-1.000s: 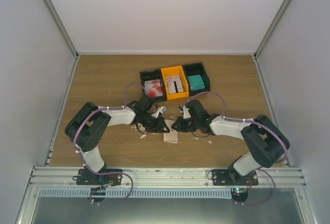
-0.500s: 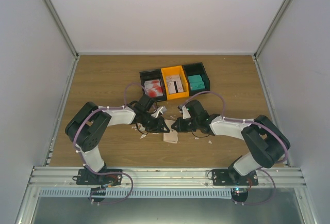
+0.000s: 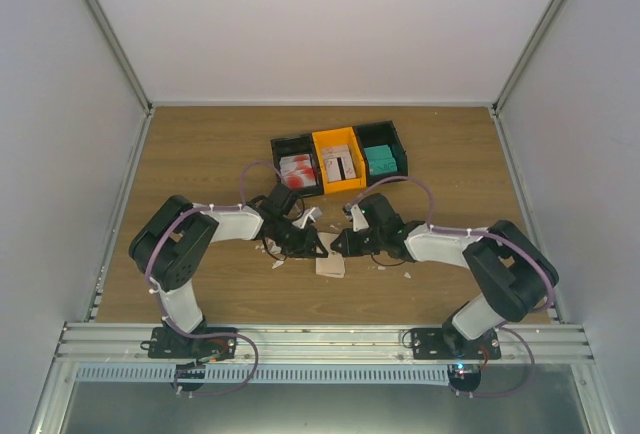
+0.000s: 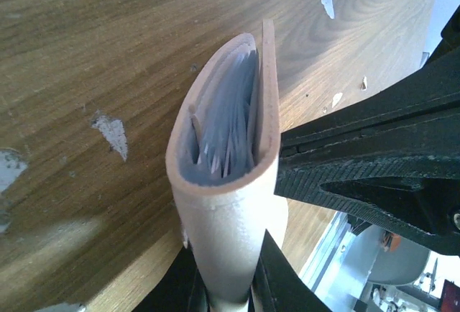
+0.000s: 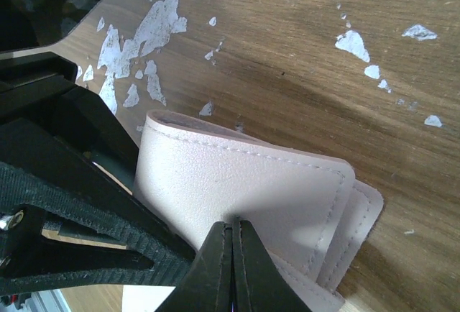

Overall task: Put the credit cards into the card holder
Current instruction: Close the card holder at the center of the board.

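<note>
The beige card holder (image 4: pixel 230 211) stands folded on edge on the table, its open side facing up, with pale inner pockets (image 4: pixel 228 111) showing. My left gripper (image 4: pixel 228 272) is shut on its folded spine. My right gripper (image 5: pixel 233 224) is shut, its tips against the holder's outer face (image 5: pixel 244 175); nothing shows between its jaws. In the top view both grippers, left (image 3: pixel 313 244) and right (image 3: pixel 338 244), meet over the holder (image 3: pixel 331 267). Credit cards lie in the bins: red-and-white (image 3: pixel 297 168), pale (image 3: pixel 339 162), teal (image 3: pixel 381 160).
Three joined bins, black (image 3: pixel 283 144), orange (image 3: pixel 322 140) and black (image 3: pixel 398 140), stand behind the grippers. Small white scraps (image 5: pixel 147 35) litter the wood around the holder. White walls close in the table on three sides.
Both grippers stay at the holder. The right arm's elbow has shifted slightly left; the holder has barely moved.
</note>
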